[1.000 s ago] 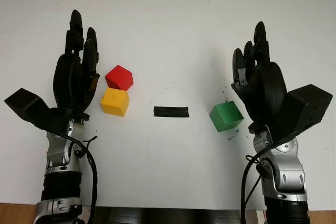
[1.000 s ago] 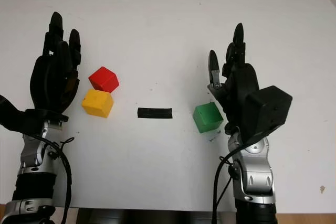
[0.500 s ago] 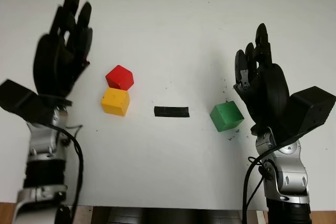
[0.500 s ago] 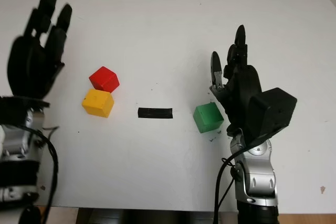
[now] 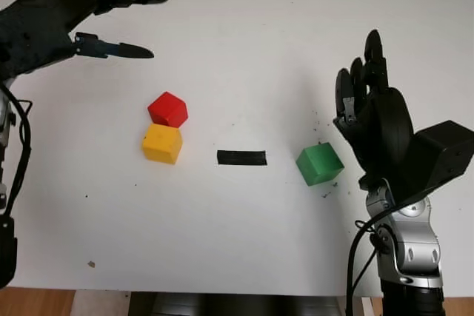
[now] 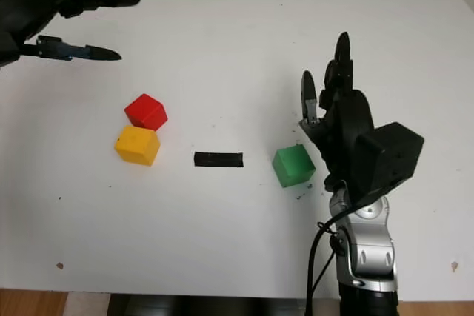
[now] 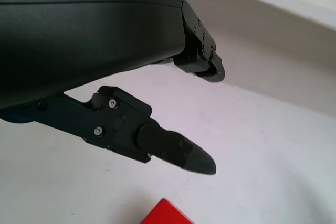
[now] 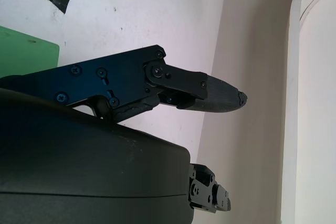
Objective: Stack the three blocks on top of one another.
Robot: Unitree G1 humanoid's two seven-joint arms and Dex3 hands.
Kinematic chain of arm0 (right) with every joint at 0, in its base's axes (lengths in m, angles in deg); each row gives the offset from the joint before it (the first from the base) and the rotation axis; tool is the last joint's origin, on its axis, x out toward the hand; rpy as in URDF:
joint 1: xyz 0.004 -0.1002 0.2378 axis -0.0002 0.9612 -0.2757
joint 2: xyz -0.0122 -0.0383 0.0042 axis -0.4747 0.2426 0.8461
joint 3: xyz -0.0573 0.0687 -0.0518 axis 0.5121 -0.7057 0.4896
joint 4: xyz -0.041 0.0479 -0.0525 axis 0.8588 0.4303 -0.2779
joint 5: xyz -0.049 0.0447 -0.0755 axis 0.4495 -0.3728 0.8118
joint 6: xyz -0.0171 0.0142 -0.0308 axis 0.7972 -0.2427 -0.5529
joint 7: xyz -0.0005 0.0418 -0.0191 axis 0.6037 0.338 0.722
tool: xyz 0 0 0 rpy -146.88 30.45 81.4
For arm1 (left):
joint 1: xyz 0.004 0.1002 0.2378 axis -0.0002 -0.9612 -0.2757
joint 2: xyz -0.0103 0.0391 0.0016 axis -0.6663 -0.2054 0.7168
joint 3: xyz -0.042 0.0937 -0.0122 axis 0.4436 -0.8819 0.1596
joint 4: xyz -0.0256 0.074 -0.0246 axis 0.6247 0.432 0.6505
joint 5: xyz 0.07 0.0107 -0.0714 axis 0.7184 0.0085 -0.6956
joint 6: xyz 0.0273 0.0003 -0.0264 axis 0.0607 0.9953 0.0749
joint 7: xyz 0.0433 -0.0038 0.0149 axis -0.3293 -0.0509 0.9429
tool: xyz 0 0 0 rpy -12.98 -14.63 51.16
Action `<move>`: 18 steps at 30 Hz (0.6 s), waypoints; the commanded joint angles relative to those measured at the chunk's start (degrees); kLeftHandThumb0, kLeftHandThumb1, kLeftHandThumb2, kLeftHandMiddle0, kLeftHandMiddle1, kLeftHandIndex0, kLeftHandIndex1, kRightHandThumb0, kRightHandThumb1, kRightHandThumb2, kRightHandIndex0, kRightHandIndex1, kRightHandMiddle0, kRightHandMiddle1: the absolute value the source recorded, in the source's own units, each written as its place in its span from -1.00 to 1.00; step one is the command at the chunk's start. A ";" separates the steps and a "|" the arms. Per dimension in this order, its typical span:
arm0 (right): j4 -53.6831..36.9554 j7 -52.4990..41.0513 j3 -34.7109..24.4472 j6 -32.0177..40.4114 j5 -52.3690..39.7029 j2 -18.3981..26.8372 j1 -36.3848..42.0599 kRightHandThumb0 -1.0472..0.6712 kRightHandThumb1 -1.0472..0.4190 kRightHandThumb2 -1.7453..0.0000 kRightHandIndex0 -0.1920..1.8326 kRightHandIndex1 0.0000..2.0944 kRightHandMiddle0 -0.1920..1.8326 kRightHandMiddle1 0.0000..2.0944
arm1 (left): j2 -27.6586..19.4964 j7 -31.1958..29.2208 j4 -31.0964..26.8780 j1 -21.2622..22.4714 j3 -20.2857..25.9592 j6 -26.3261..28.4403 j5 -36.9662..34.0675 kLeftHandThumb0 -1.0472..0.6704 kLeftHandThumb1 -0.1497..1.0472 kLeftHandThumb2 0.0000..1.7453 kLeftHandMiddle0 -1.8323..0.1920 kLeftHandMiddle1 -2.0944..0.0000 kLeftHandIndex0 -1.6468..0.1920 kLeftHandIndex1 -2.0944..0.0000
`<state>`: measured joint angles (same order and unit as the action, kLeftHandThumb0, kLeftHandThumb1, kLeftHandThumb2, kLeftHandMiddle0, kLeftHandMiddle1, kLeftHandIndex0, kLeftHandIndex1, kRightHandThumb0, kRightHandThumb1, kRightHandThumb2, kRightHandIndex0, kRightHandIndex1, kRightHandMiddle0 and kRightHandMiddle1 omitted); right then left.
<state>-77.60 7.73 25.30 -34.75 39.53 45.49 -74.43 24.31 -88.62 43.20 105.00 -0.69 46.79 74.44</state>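
Observation:
A red block [image 5: 168,109] sits on the white table [image 5: 237,249] left of centre, touching the yellow block [image 5: 162,143] just in front of it. The green block [image 5: 319,164] stands alone at the right. My left hand [image 5: 157,24] is open and raised at the far left, fingers pointing right, well behind and above the red block, whose corner [image 7: 165,214] appears in the left wrist view. My right hand [image 5: 357,64] is open and upright just right of the green block [image 8: 23,51], not touching it.
A short strip of black tape [image 5: 241,158] lies flat on the table between the yellow and green blocks. Small dark specks mark the surface around the green block. The table's front edge runs along the bottom.
My left hand has lifted from beside the red and yellow blocks and swung up to the far left, its fingers now pointing right. The right hand and blocks have barely moved.

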 commanded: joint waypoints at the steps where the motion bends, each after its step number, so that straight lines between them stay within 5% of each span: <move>1: -0.54 -0.06 -0.35 -0.77 -0.05 0.62 0.02 -0.48 -1.00 0.30 -1.00 -1.00 -1.00 -1.00 | -1.25 0.20 1.80 2.72 -2.27 -2.71 2.40 -0.42 0.70 -0.95 0.61 0.94 0.28 0.93; 11: -0.56 0.47 -0.23 -0.01 0.01 0.45 -0.39 -0.48 -1.00 0.31 -1.00 -1.00 -1.00 -1.00 | -2.70 -1.68 4.67 6.18 -8.34 -9.43 10.24 -0.51 0.71 -0.94 0.59 0.95 0.26 0.95; 18: -0.29 0.96 0.24 -0.14 0.15 0.01 -0.74 -0.51 -1.00 0.33 -1.00 -1.00 -1.00 -1.00 | -3.37 -7.33 0.26 5.37 -8.87 -5.81 10.56 -0.48 0.71 -0.94 0.66 0.97 0.33 0.97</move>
<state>-77.59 8.45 25.50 -34.77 39.72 45.68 -74.97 22.47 -95.39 44.71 109.69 -9.25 40.72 84.91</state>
